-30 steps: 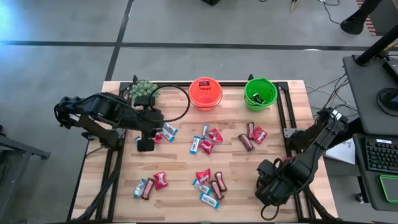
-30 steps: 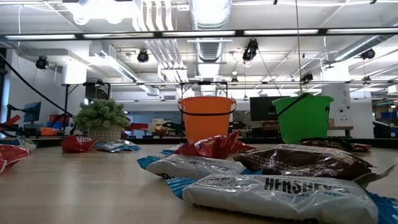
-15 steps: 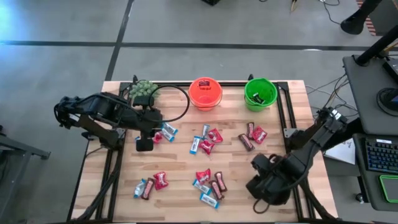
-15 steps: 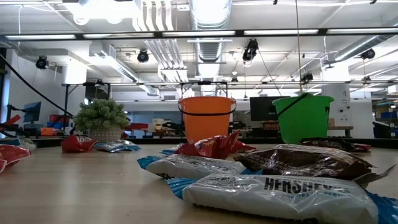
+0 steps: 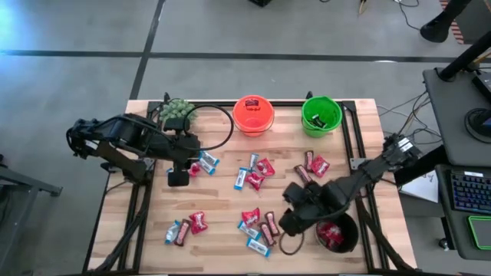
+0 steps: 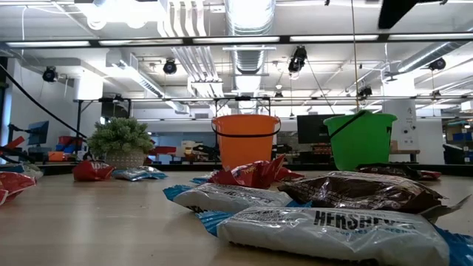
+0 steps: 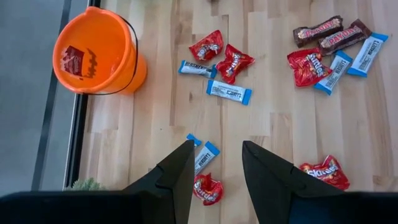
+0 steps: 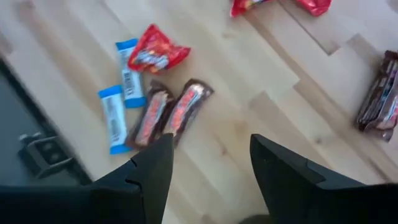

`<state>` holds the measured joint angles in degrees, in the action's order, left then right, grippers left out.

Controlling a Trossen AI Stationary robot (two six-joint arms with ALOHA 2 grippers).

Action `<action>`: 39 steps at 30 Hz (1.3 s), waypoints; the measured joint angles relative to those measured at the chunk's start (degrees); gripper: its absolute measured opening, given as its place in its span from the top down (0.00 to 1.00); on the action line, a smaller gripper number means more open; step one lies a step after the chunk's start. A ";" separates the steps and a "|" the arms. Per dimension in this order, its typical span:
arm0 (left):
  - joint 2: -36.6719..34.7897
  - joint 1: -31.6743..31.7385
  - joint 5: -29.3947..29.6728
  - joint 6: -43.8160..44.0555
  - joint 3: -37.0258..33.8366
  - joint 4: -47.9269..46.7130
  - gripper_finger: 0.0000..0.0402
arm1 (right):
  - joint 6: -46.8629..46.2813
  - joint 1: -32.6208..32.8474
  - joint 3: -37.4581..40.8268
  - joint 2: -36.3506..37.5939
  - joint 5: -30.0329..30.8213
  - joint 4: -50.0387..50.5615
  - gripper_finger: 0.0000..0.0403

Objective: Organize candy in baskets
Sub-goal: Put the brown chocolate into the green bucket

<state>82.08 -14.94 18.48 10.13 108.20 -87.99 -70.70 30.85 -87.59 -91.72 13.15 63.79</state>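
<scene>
right gripper [image 5: 290, 222] out over the table's near middle, just beside a cluster of two dark brown bars [image 8: 168, 112], a red packet [image 8: 155, 53] and two blue-and-white bars [image 8: 121, 99]; fingers [image 8: 149, 174] spread apart, nothing between them. behind that arm, near the right front corner, black basket [image 5: 337, 234] with red packets inside. left gripper [image 5: 178, 178] high over the left half of the table, fingers [image 7: 177, 174] parted with nothing held, above a blue-and-white bar [image 7: 204, 155] and a red packet [image 7: 207, 188]. orange basket [image 5: 253, 113] and green basket [image 5: 321, 115] at the far edge, side by side, each with some candy in it. more candy [image 5: 257, 172] loose across the wooden table [image 5: 222, 207]. small potted plant [image 5: 175, 112] at the far left corner.
</scene>
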 joint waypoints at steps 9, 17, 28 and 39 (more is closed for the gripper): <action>-0.02 0.00 -0.03 1.38 0.00 0.02 0.71 | 4.76 -4.70 0.31 -7.55 -2.80 -0.35 0.50; -0.02 -0.02 -0.04 1.51 0.00 0.05 0.71 | 6.25 -5.00 0.33 -13.37 -8.54 -9.54 0.50; 0.00 -0.01 -0.09 1.55 0.00 0.07 0.71 | 3.31 -4.98 0.35 -16.77 -10.58 -12.89 0.50; 0.00 -0.02 -1.71 2.41 0.00 0.07 0.71 | -0.80 -4.85 3.37 -16.83 -11.04 -16.70 0.50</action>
<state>82.08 -14.96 16.77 12.54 108.20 -87.92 -71.50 26.00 -84.22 -108.55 2.11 47.09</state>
